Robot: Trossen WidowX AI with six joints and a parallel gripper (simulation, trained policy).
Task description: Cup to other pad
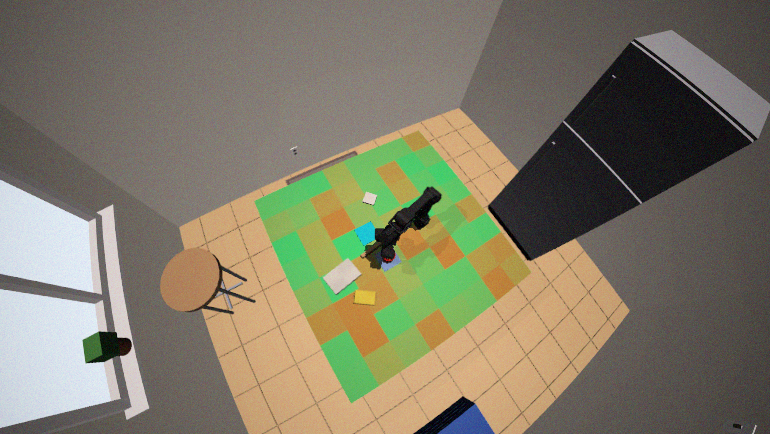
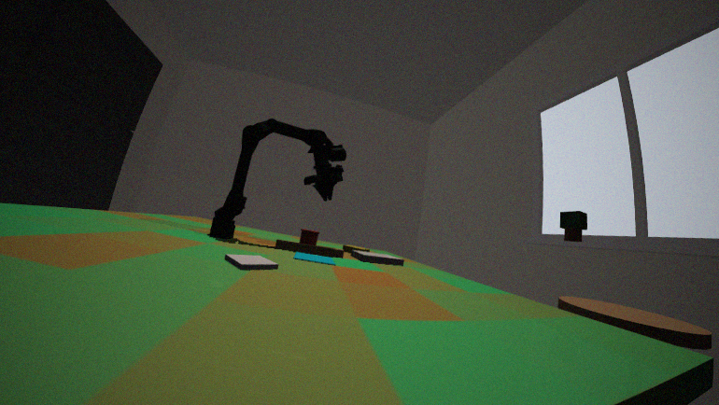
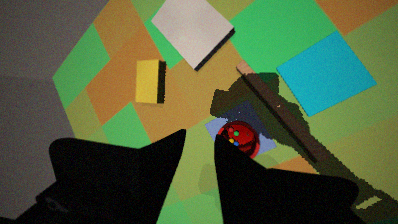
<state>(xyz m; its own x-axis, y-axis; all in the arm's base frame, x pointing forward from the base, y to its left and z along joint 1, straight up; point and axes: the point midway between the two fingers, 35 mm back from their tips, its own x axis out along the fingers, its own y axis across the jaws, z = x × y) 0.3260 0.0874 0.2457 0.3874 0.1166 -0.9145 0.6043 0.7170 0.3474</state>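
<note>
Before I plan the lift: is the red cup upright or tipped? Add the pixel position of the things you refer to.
Upright: the red cup (image 1: 388, 259) (image 2: 309, 236) (image 3: 246, 138) stands on its base, marbles visible inside.

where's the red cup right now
The red cup stands on the blue-violet pad, beside the long brown bar, right of centre in the wrist view.

Red cup (image 1: 387, 259) (image 2: 309, 236) (image 3: 248, 131): from the top I get only a sliver past the gripper (image 1: 385, 253) (image 2: 328, 199) (image 3: 200, 134); on my wrist feed the right-hand fingertip covers part of its near rim.
Marbles (image 3: 236, 133): tiny inside the cup; I can't count them.
Blue-violet pad (image 1: 392, 263) (image 3: 266, 141): partly under the cup; in the exterior view I can't make it out behind the brown bar (image 2: 287, 245) (image 3: 280, 109).
Cyan pad (image 1: 365, 233) (image 2: 315, 258) (image 3: 326, 74): one corner meets the arm's outline from the top.
White slab (image 1: 341, 276) (image 2: 377, 258) (image 3: 192, 31): cut off by my wrist feed's upper edge.
Blue object (image 1: 466, 421): cropped below; I can't identify it.
</note>
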